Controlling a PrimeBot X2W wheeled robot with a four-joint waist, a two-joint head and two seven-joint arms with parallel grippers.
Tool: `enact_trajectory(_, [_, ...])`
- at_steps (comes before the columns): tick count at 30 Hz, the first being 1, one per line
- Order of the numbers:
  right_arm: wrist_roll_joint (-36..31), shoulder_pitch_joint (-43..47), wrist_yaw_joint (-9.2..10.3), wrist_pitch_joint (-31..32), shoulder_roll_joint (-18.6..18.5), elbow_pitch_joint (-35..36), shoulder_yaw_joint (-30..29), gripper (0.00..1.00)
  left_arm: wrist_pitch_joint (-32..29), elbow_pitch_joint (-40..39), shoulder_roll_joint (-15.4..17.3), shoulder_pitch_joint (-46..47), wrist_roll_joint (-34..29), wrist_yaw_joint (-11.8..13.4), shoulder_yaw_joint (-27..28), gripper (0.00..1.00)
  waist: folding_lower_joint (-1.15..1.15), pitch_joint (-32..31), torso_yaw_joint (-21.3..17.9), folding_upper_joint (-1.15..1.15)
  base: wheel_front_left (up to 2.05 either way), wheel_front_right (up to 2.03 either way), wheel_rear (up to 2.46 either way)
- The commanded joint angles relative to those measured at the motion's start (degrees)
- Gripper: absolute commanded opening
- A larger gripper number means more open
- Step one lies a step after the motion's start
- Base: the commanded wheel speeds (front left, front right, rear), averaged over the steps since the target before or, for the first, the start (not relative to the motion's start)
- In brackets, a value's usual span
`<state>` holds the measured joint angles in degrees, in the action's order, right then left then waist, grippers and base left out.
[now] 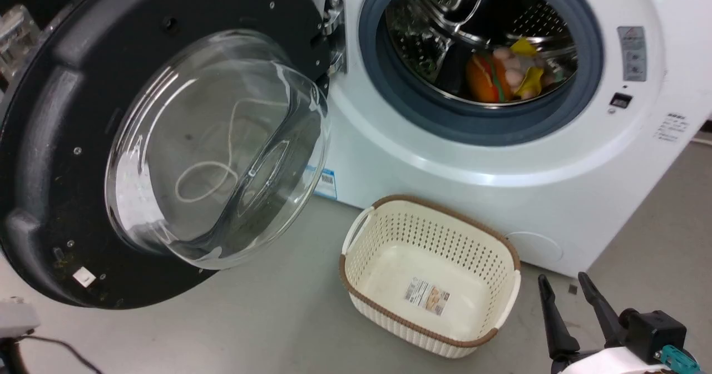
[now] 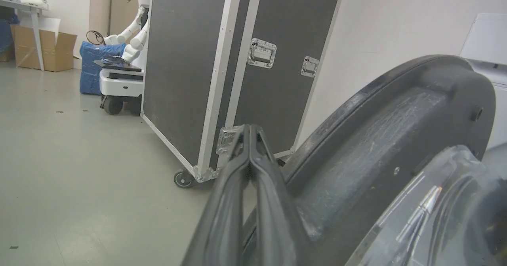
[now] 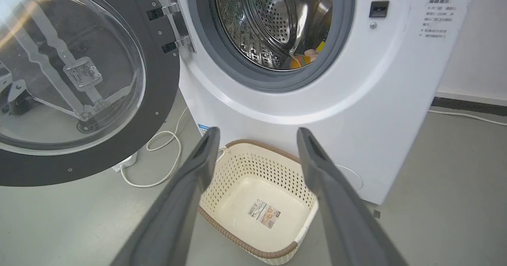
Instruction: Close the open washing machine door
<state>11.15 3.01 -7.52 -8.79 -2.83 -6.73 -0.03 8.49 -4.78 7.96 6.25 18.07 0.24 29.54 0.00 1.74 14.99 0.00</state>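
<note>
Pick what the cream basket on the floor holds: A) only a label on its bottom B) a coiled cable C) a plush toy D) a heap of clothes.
A: the basket shows just a printed label on its bottom; the colourful items lie inside the washing machine.

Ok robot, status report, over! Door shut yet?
Left claw shut, beside big round black-rimmed glass door. Right claw open, empty. Door wide open. Cream perforated basket on floor before white washing machine.

Head and right wrist face the washing machine (image 1: pixel 423 157); left wrist hugs its door (image 2: pixel 376 139)
</note>
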Motion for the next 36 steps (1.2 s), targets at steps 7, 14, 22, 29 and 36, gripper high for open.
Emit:
enact_trajectory(7, [-1.1,-0.92,0.02,0.24,-0.03,1.18,-1.21,1.0,-4.42,9.72,6.31,3.74,3.31,-2.27,1.37,0.0,0.0,4.24,0.87,0.0,0.0,0.0,0.0])
enact_trajectory(14, [-1.59,-1.49,0.02,1.21,-0.04,3.05,-1.91,1.0,-7.31,16.34,11.2,7.49,5.86,-4.11,0.76,0.0,0.0,7.39,1.38,0.0,0.0,0.0,0.0])
enact_trajectory(22, [-1.26,-1.94,0.03,1.44,-0.04,4.12,-2.48,1.0,-12.06,20.42,14.94,9.92,10.87,-6.02,-3.51,0.0,0.0,9.31,2.5,0.0,0.0,0.0,0.0])
enact_trajectory(29, [-0.16,-1.96,0.03,0.41,-0.04,3.39,-2.98,1.0,-18.83,16.57,18.77,7.08,25.09,-6.6,-11.42,0.0,0.0,9.28,4.26,0.0,0.0,0.0,0.0])
enact_trajectory(36, [1.54,-1.96,0.03,-1.41,-0.04,1.51,-2.58,1.0,-26.01,14.05,23.02,2.96,38.16,-7.05,-15.26,0.0,0.0,8.28,6.02,0.0,0.0,0.0,0.0])
